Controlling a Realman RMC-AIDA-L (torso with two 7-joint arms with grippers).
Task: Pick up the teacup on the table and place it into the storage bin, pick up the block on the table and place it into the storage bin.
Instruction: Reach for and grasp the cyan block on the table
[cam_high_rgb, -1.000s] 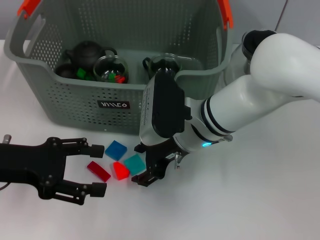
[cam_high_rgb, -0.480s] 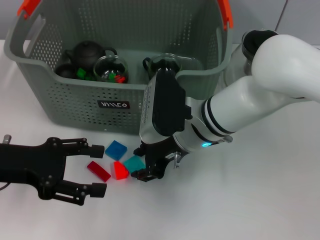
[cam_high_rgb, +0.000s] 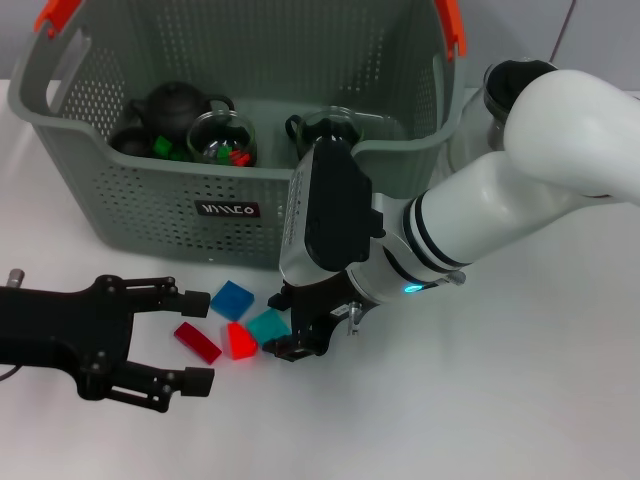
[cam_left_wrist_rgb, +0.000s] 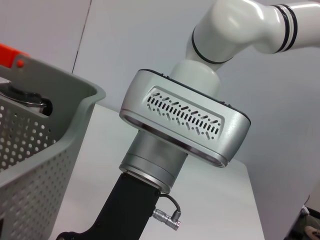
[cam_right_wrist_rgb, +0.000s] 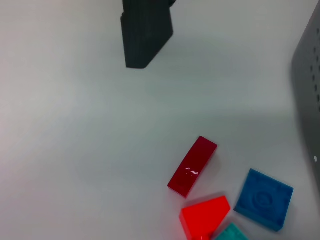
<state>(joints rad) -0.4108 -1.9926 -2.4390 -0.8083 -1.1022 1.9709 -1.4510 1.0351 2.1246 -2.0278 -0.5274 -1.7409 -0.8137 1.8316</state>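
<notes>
**Right end effector lowered over the teal block**

The right end effector (cam_high_rgb: 290, 338) is seen low on the table (cam_high_rgb: 480, 400), its dark fingers set about the teal block (cam_high_rgb: 268, 325); whether the block is clamped cannot be told. Touching that block lies an orange-red block (cam_high_rgb: 241, 342), with a dark red block (cam_high_rgb: 197, 342) and a blue block (cam_high_rgb: 232, 299) just beside. The left end effector (cam_high_rgb: 195, 340) is held wide open and empty near the dark red block.

The block-picking step is judged to be in hand: teapots and glass cups are already lying in the storage bin (cam_high_rgb: 150, 205), just behind the blocks. A firm closure, a lift and a carry over the bin's front rim would be called for next.

A small black label (cam_high_rgb: 229, 209) is fixed on the bin's front wall; its white lettering cannot be read with certainty.
</notes>
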